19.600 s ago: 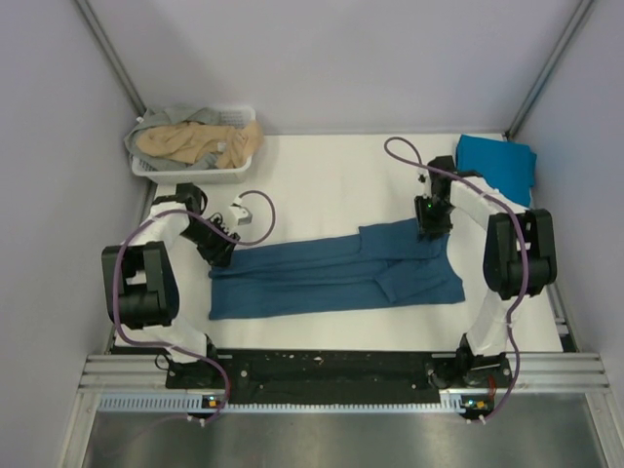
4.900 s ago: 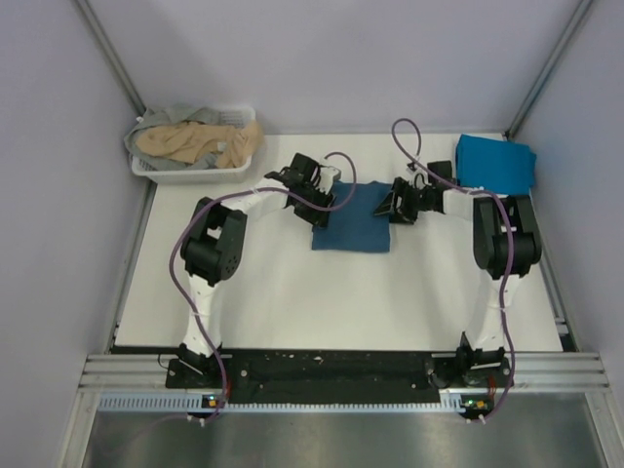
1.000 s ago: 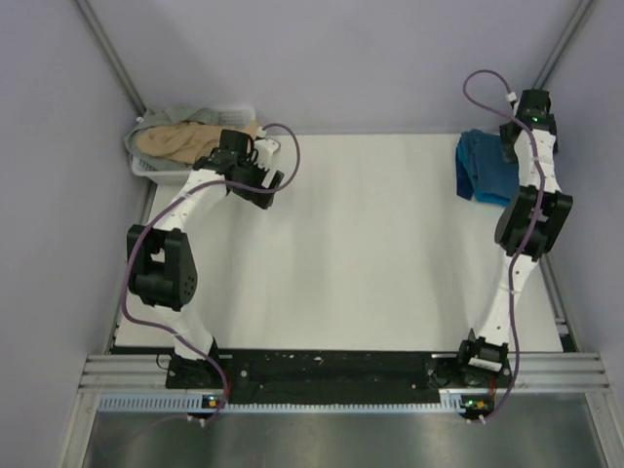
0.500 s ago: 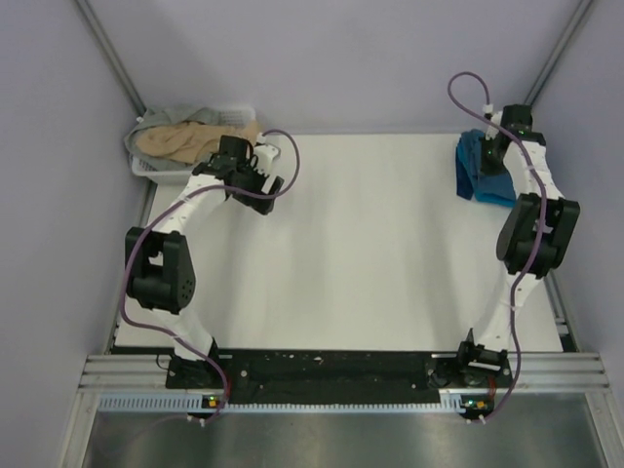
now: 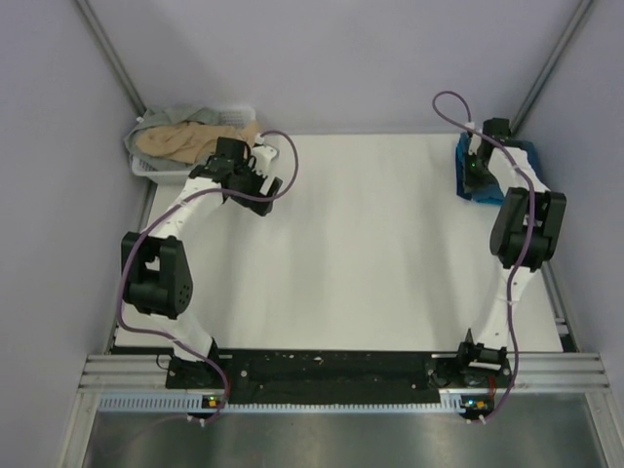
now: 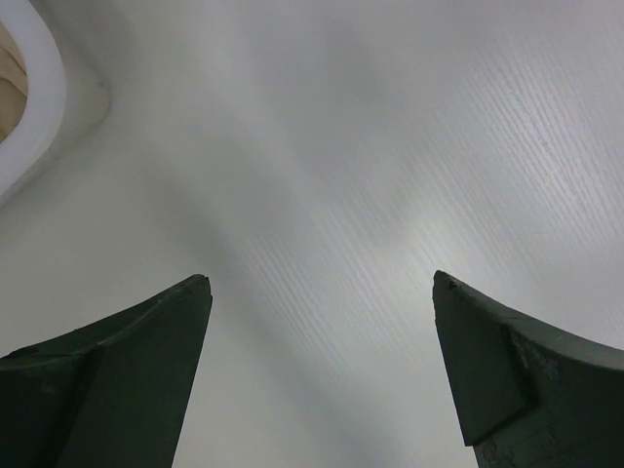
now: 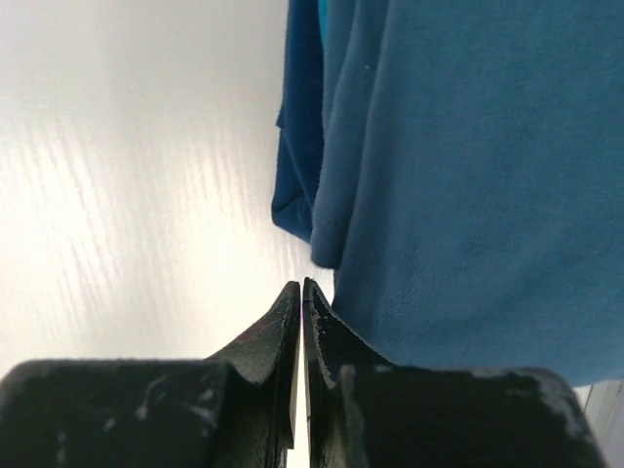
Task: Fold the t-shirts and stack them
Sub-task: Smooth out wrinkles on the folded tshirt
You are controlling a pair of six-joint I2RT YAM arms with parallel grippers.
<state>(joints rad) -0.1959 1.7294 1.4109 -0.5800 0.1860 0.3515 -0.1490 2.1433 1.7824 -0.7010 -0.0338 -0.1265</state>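
A folded dark teal-blue t-shirt (image 7: 468, 175) lies on a brighter cyan one (image 7: 321, 15) as a stack (image 5: 466, 182) at the table's back right. My right gripper (image 7: 300, 283) is shut with nothing between its fingers, its tips at the stack's left edge; from above the right gripper (image 5: 479, 164) hangs over the stack. Tan (image 5: 185, 142) and grey (image 5: 191, 116) t-shirts lie crumpled in the white basket (image 5: 154, 169) at the back left. My left gripper (image 6: 320, 281) stands wide open over bare table just right of the basket; from above, the left gripper (image 5: 252, 176) is beside its right end.
The basket's white rim (image 6: 29, 107) shows at the left wrist view's upper left. White tabletop (image 5: 361, 244) spreads between the arms. Grey walls and metal corner posts (image 5: 546, 68) close in the back and sides.
My right arm has swung down and left onto the blue stack, and its gripper has gone from open to shut. The left arm has hardly moved.
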